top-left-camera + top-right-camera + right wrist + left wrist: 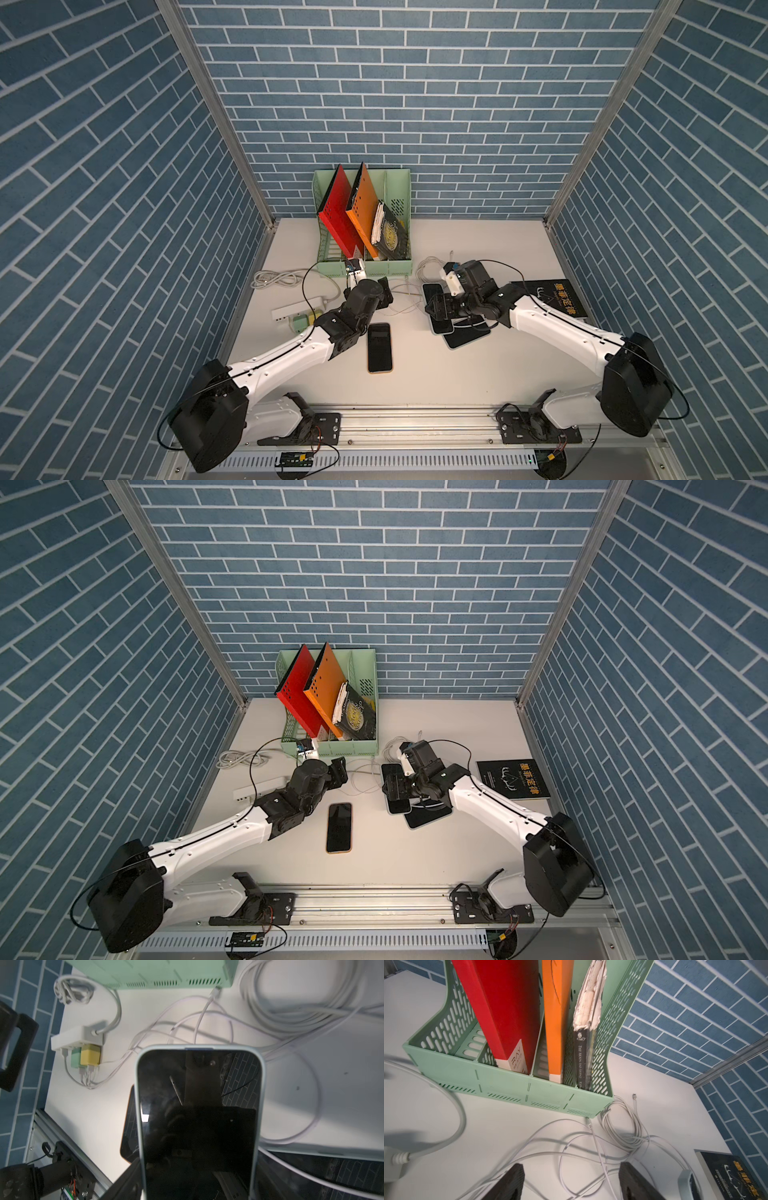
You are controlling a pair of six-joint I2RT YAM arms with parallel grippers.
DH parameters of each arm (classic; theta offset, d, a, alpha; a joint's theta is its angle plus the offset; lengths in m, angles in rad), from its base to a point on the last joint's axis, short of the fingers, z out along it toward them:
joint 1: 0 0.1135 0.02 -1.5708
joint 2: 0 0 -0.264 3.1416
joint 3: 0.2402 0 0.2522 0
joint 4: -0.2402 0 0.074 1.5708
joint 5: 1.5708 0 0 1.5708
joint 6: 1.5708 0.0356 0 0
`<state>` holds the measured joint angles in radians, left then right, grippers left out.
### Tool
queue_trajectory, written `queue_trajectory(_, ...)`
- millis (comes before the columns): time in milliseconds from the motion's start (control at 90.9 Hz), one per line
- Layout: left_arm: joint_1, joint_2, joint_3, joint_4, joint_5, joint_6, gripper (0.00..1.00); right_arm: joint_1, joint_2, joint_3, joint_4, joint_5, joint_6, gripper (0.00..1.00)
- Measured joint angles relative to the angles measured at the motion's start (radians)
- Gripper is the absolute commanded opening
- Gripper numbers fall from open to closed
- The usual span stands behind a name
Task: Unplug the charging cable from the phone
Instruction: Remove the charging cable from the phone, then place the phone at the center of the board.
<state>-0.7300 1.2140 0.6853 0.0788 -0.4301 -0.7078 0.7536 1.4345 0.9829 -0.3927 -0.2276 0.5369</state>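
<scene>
Okay, right gripper (437,311): clamped across the phone (199,1105), which has a pale-blue case and its dark screen up. One finger (126,1182) shows against the case edge; the other side is hidden. The phone sits over another phone (461,338) on the right half of the table (498,241).

The charging cable (215,992) is already out. Its plug end lies free on the table, just beside the front corner of the green file organizer (508,1084) and apart from the phone.

Left gripper (571,1185): jaws wide apart, gripping nothing, with loose white cable loops on the table between and ahead of them.

Further out:
- an orange-cased phone (379,347) lies flat mid-table
- a power strip (68,1039) with chargers sits near the left wall
- a black book (552,297) lies far right
</scene>
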Motion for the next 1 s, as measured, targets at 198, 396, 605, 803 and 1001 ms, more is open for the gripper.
queue_trajectory(198, 0.000, -0.037, -0.024, -0.074, -0.002, -0.014, 0.77, 0.137, 0.102, 0.006, 0.000, 0.031, 0.068, 0.11)
queue_trajectory(396, 0.000, -0.063, -0.024, -0.113, 0.002, -0.015, 0.77, 0.230, 0.164, 0.006, 0.005, 0.119, 0.171, 0.10)
queue_trajectory(605, 0.000, -0.080, -0.029, -0.149, 0.021, -0.014, 0.77, 0.282, 0.239, 0.010, 0.021, 0.213, 0.283, 0.11)
queue_trajectory(803, 0.000, -0.113, -0.037, -0.184, 0.033, -0.003, 0.76, 0.305, 0.305, 0.048, 0.022, 0.287, 0.359, 0.12)
queue_trajectory(1001, 0.000, -0.133, -0.053, -0.201, 0.035, 0.002, 0.76, 0.327, 0.334, 0.068, 0.018, 0.315, 0.403, 0.21)
